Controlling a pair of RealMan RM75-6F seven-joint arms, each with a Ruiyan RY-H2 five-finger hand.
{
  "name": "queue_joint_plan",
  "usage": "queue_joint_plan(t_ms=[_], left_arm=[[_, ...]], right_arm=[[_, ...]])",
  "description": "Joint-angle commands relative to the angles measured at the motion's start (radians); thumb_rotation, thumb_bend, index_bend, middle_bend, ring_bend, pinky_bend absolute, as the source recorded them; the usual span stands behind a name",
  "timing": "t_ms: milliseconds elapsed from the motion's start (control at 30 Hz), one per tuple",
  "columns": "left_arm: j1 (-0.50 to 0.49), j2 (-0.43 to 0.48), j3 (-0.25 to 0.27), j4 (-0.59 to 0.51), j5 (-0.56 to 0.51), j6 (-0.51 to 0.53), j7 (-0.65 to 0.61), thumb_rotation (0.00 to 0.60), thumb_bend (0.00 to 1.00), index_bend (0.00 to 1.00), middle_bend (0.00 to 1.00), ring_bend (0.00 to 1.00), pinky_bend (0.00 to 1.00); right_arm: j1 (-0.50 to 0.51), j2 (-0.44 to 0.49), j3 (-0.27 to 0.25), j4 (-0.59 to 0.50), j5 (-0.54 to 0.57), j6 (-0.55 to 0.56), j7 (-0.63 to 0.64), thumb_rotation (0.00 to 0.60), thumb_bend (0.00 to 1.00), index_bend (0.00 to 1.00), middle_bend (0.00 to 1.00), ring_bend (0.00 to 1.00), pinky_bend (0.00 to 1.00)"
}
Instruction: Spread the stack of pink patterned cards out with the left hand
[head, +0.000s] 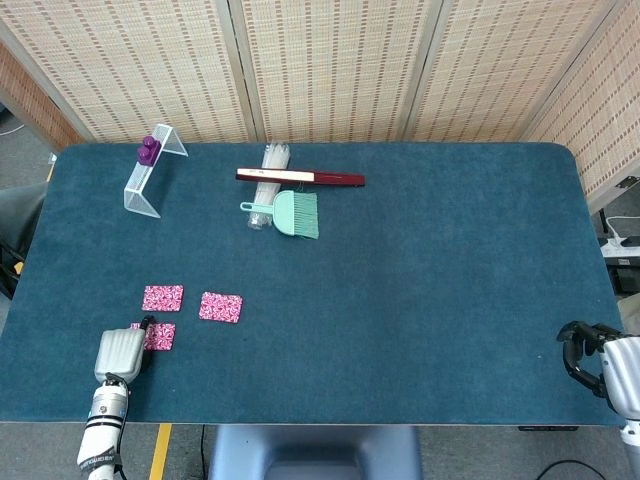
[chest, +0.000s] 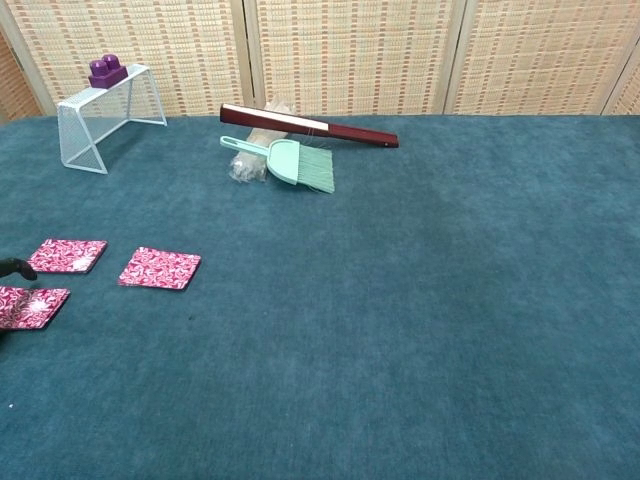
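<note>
Three pink patterned cards lie apart on the blue table near its front left. One card (head: 163, 297) (chest: 68, 255) is far left, a second card (head: 220, 307) (chest: 160, 268) lies to its right, and a third card (head: 160, 336) (chest: 30, 306) is nearest the front edge. My left hand (head: 120, 352) lies back-up over the third card's left edge, a dark fingertip (chest: 14, 267) touching by it; it holds nothing. My right hand (head: 590, 355) sits at the table's front right corner, fingers curled in on nothing.
A mint hand brush (head: 285, 212) (chest: 290, 163), a dark red flat stick (head: 300, 177) (chest: 310, 127) and a clear bundle (head: 268, 185) lie at the back middle. A wire rack (head: 150, 180) (chest: 105, 115) carrying a purple block (head: 149, 149) stands at the back left.
</note>
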Motion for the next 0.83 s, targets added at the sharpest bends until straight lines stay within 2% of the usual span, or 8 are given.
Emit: queue_joint_plan(t_ms=[33, 267, 367, 433, 533, 600, 733, 833], left_arm=[[0.002, 0.004, -0.003, -0.009, -0.005, -0.007, 0.008, 0.600, 0.38, 0.12, 1.00, 1.00, 1.00], [0.021, 0.054, 0.010, -0.118, 0.057, 0.030, 0.000, 0.600, 0.34, 0.07, 1.00, 1.00, 1.00], [0.037, 0.112, 0.036, -0.205, 0.150, 0.077, -0.020, 0.600, 0.33, 0.11, 1.00, 1.00, 1.00], [0.052, 0.153, 0.052, -0.237, 0.254, 0.136, -0.052, 0.600, 0.33, 0.16, 1.00, 1.00, 1.00], [0.081, 0.194, 0.064, -0.213, 0.361, 0.207, -0.140, 0.600, 0.33, 0.22, 0.99, 1.00, 1.00], [0.098, 0.213, 0.059, -0.183, 0.390, 0.235, -0.195, 0.600, 0.33, 0.23, 0.96, 0.99, 0.99], [0.131, 0.251, 0.051, -0.112, 0.423, 0.276, -0.282, 0.600, 0.33, 0.23, 0.85, 0.87, 0.87], [0.161, 0.242, 0.041, -0.052, 0.447, 0.321, -0.345, 0.600, 0.33, 0.23, 0.82, 0.83, 0.83]], right_arm=[[0.000, 0.000, 0.000, 0.000, 0.001, 0.000, -0.001, 0.600, 0.55, 0.79, 0.73, 0.67, 0.93], [-0.005, -0.002, 0.007, 0.000, 0.008, 0.012, 0.007, 0.600, 0.55, 0.79, 0.73, 0.67, 0.93], [-0.005, -0.001, 0.008, 0.000, 0.010, 0.010, 0.007, 0.600, 0.55, 0.79, 0.73, 0.67, 0.93], [-0.004, -0.003, 0.009, 0.001, 0.008, 0.010, 0.005, 0.600, 0.55, 0.79, 0.73, 0.67, 0.93], [-0.002, -0.007, 0.008, 0.002, 0.009, 0.005, -0.005, 0.600, 0.55, 0.79, 0.73, 0.67, 0.93], [0.000, -0.010, 0.009, 0.000, 0.012, -0.001, -0.015, 0.600, 0.55, 0.79, 0.73, 0.67, 0.93], [0.006, -0.024, 0.014, -0.004, 0.021, -0.015, -0.050, 0.600, 0.55, 0.79, 0.73, 0.67, 0.93], [0.009, -0.036, 0.013, -0.007, 0.024, -0.025, -0.081, 0.600, 0.55, 0.79, 0.73, 0.67, 0.93]])
